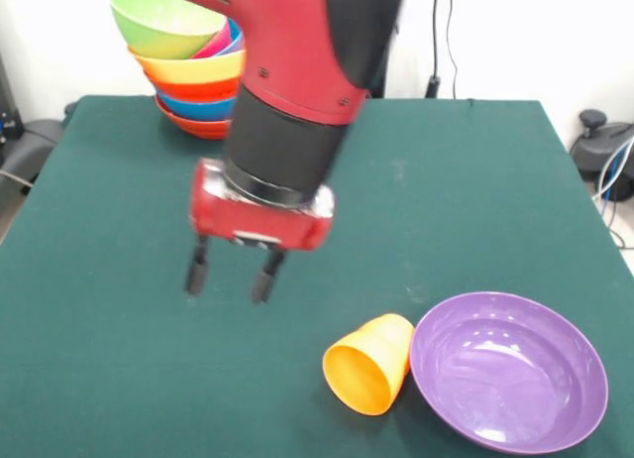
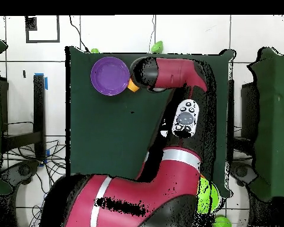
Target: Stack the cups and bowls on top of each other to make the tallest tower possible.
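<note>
Here, my gripper (image 1: 234, 272) hangs open and empty above the green surface (image 1: 475, 190), left of centre in the front view. At lower right an orange cup (image 1: 370, 364) lies on its side, touching the purple bowl (image 1: 509, 370). The tower (image 1: 188, 61) of bowls, topped by a tilted green bowl (image 1: 158, 20), stands at upper left.

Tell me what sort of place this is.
Most likely a robotics lab or test room: a green-covered table set up for a robot arm, loose cables by the wall, and a tiled floor around the table.
</note>
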